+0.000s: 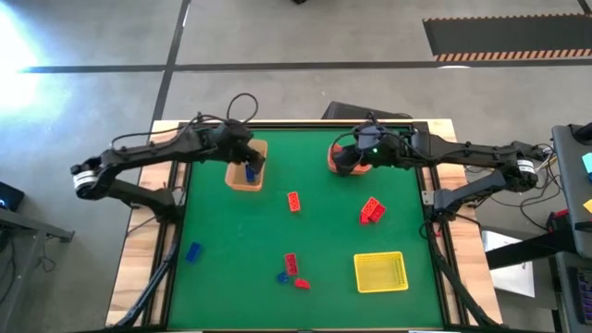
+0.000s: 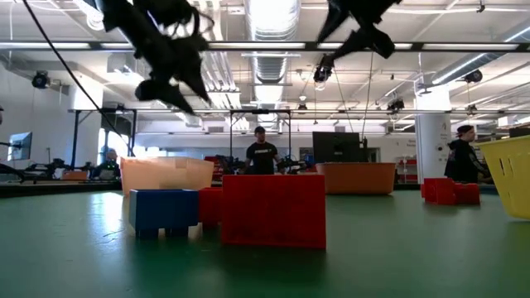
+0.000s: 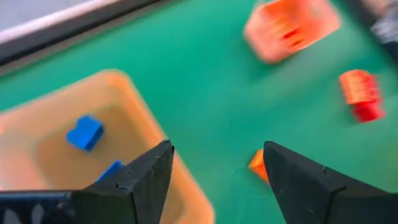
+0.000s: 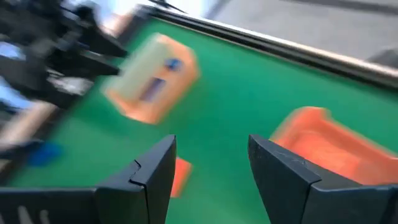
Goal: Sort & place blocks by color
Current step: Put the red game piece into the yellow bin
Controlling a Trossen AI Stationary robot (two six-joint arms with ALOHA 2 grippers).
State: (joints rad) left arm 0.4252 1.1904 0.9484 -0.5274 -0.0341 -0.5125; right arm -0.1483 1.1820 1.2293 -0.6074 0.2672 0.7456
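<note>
Left claw: over the tan bin, fingers parted, nothing between them.
Right claw: over the orange bin, fingers apart and empty.
Left and right wrist views: two blue blocks lying inside the tan bin.
High view only: remaining blocks scattered across the green worktop; yellow bin near its front.
Low view only: people standing in the room behind.
</note>
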